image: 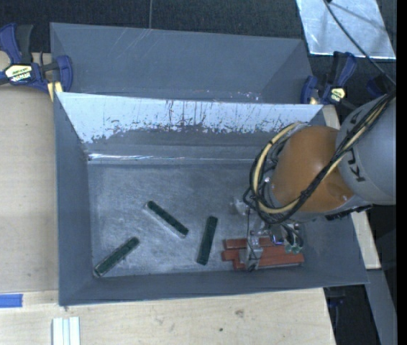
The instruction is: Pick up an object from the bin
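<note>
My gripper (256, 241) is low in the bin's front right corner, directly over a reddish-brown flat block (281, 259) that lies along the front wall. The gripper's body covers the middle of that block, so its left end (233, 246) and right part show on either side. A dark green stick (206, 240) lies just left of the block, pointing nearly front to back.
Two more dark green sticks lie on the bin floor: one slanted near the middle (166, 218), one near the front left corner (116, 256). The arm with its orange cover and cables hangs over the bin's right side.
</note>
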Controlling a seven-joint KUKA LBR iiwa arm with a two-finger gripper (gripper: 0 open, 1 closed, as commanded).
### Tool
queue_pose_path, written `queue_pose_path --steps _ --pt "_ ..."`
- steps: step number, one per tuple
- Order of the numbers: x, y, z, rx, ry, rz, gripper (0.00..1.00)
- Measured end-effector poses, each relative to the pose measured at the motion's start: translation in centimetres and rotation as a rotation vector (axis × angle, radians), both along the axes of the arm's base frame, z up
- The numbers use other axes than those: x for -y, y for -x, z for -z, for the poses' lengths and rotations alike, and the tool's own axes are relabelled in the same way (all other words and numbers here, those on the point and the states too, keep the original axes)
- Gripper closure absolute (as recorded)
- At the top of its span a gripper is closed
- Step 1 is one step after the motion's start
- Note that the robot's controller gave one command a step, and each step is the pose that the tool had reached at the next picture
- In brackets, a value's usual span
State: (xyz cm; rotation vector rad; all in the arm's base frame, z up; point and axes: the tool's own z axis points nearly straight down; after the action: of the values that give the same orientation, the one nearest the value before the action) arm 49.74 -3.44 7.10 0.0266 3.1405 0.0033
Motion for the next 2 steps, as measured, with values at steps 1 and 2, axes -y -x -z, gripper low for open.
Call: queue_pose_path --steps 1,2 --pt "-3.6 -0.2 -3.5 0.006 0.002 -0.188 0.0" --pt "-2.6 1.2 0.1 0.004 0.002 -0.116 0.0"
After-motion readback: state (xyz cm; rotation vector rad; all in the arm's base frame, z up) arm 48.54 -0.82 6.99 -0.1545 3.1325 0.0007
